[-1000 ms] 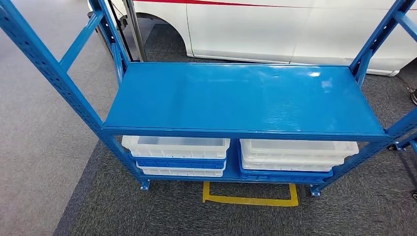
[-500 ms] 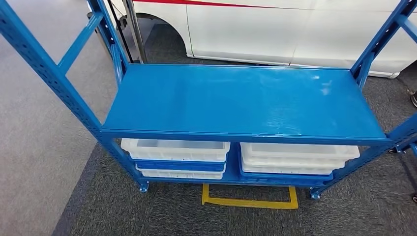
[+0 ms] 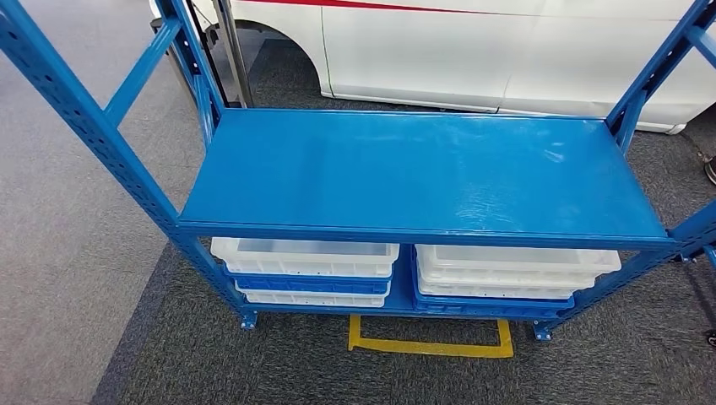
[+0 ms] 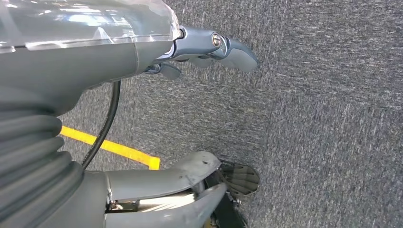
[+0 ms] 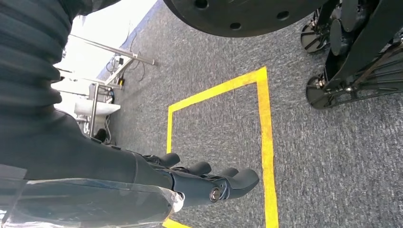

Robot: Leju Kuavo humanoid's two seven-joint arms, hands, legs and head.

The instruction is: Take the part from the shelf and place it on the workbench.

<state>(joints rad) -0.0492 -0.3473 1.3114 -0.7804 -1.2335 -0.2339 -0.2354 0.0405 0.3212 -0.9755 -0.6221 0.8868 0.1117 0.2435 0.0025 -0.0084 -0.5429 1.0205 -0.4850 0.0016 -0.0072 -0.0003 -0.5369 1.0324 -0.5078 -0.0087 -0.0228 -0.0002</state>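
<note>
A blue metal shelf point(image 3: 422, 173) stands straight ahead, its upper board bare. No part can be made out on it. Below sit stacked white and blue trays point(image 3: 306, 268), contents hidden, so which way the part lies and its long axis cannot be told. Both arms hang toward the grey carpet point(image 4: 323, 95). The left hand point(image 4: 209, 114) holds nothing, fingers point(image 4: 233, 47) spread from the thumb. The right hand point(image 5: 204, 183) holds nothing, fingers point(image 5: 240, 180) side by side, straight. Neither looks nearer.

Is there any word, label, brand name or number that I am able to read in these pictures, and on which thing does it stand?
None can be read.
The blue metal shelf rack bears no text.
The white and blue plastic trays show no labels.
The white car body with a red stripe shows no lettering.
The yellow tape rectangle on the grey carpet is only a floor marking.
</note>
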